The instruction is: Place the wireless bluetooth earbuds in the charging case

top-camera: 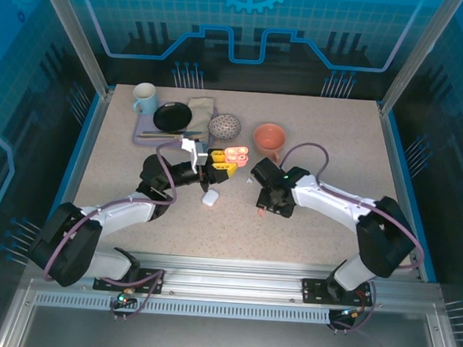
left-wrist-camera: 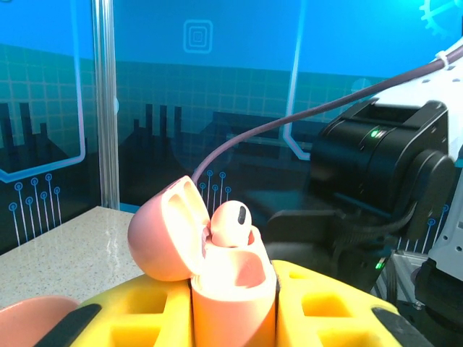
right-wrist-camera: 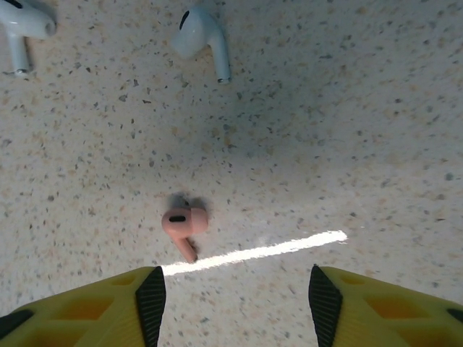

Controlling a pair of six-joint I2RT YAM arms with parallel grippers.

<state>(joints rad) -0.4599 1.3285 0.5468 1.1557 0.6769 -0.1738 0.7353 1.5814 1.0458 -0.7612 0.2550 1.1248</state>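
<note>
- Left claw (top-camera: 223,162) clamped on the open pink case (left-wrist-camera: 233,289), one pink earbud (left-wrist-camera: 231,220) seated inside.
- Right claw (right-wrist-camera: 231,289) apart, above a loose pink earbud (right-wrist-camera: 184,223) lying on the desk (right-wrist-camera: 347,144).
- Two white earbuds (right-wrist-camera: 199,32) lie just beyond.

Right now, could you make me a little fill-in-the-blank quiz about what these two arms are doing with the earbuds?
1. The left tool grips a pink charging case whose lid stands ____.
2. Seated in that case is ____ pink earbud.
3. Below the open right tool, a second pink earbud lies on the ____.
4. Beyond it lie two earbuds coloured ____.

Missing words: open; one; table; white.
</note>
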